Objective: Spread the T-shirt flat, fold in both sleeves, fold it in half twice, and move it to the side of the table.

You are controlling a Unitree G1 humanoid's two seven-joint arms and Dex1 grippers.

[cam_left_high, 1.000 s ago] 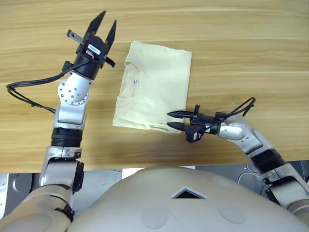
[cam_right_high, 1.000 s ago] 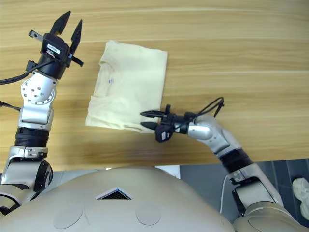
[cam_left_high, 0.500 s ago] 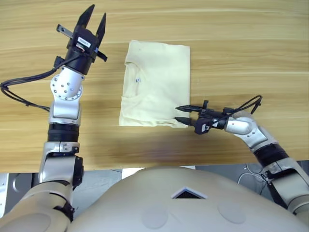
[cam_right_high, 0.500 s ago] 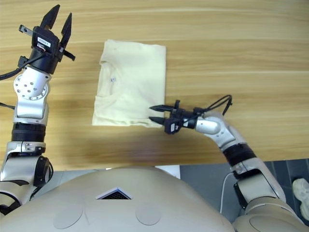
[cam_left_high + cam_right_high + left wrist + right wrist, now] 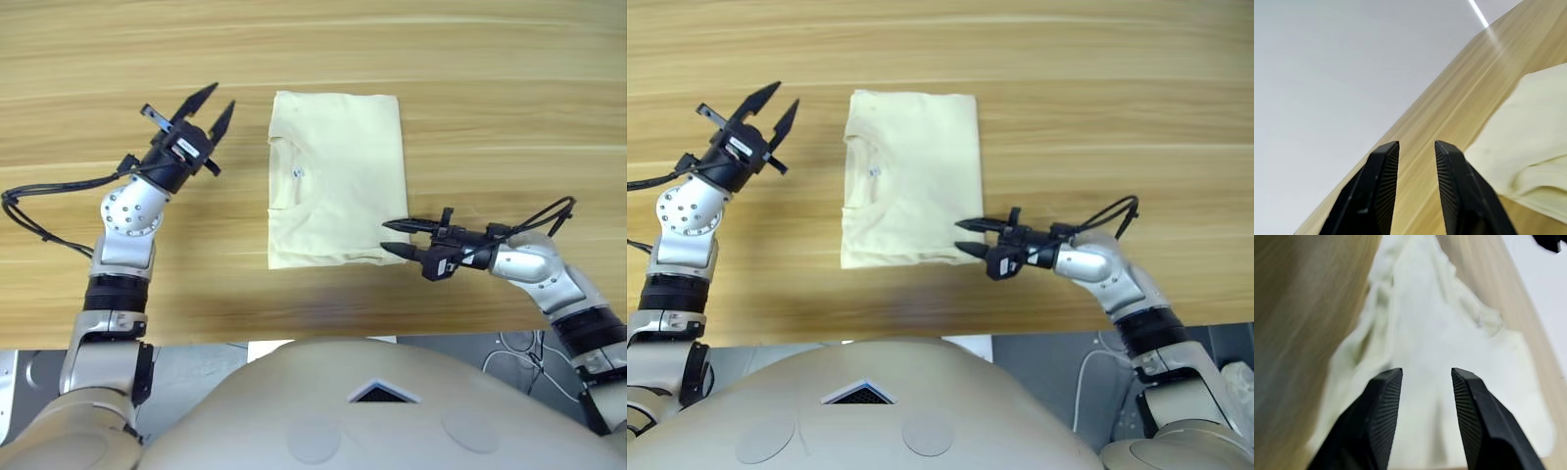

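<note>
Lying lengthwise up mid-frame, the T-shirt (image 5: 336, 176) has its lower-right corner just at the right gripper (image 5: 383, 236), fingers parted; the left gripper (image 5: 222, 96), also parted, sits farther off

Light wood-grain desk (image 5: 490, 59), planks running sideways. Plain white wall (image 5: 1327, 58) beyond left gripper (image 5: 1416, 143), bright light streak (image 5: 1479, 14) at desk's far edge. Grey floor (image 5: 1048, 357) below near edge.

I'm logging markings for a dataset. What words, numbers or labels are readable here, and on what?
None can be read.
On the T-shirt, a blue mark by the collar: too small to read.
On the left gripper, a white sticker: print too small to read.
</note>
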